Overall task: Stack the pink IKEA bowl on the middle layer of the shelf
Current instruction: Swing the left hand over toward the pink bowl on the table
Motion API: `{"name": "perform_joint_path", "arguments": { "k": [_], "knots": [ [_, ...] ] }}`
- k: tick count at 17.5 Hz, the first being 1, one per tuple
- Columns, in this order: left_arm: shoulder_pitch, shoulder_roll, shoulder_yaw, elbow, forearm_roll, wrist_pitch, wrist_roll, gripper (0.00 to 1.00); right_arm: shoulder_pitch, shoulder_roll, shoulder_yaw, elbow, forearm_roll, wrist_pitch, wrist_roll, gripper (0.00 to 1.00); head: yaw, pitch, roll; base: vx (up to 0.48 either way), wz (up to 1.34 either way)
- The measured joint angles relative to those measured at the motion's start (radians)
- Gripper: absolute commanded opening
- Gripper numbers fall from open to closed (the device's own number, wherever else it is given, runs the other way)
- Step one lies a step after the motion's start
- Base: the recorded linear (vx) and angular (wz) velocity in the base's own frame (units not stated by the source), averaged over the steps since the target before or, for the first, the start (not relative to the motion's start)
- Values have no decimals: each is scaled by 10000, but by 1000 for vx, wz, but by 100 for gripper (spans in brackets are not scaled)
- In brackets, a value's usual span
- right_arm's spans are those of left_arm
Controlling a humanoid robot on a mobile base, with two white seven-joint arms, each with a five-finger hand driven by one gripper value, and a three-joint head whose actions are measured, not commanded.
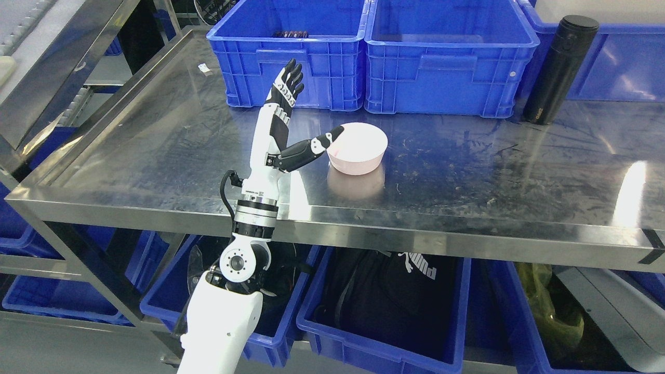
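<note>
**One pink bowl, one thumb in the air**

One arm is working: your left hand (283,122) reaches over the front edge of the steel shelf (467,171), palm turned toward the pink bowl (359,147). The fingers (289,82) stand straight up and spread, closed on nothing, while the thumb (317,147) stretches sideways and hovers clear of the bowl's rim. You look set either to nudge the bowl or to start a pinch on its wall; it is not gripped yet. The right hand is out of view.

The bowl sits upright on the bare metal, near the front edge and well apart from everything else, and it appears empty. No second bowl shows on this layer, so you have nothing visible to stack it onto.

Behind it, two blue crates (363,57) stand side by side; the left holds something dark at its back wall, the right shows little I can make out. A black flask (558,67) stands upright further right. Below, the blue bins (384,337) hold a black bag (395,296) and a yellowish bag (545,301).
</note>
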Motion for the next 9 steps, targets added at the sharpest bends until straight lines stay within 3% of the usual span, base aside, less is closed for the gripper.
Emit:
{"name": "perform_joint_path", "arguments": {
  "k": [6, 9],
  "knots": [
    [-113, 0, -141, -164, -286, -41, 1, 97, 3, 0, 0, 0, 0, 0, 0, 100, 0, 0, 0, 65, -3],
    [-899, 9, -179, -226, -1233, 768, -561, 97, 0, 0, 0, 0, 0, 0, 0, 100, 0, 0, 0, 24, 11]
  ]
}}
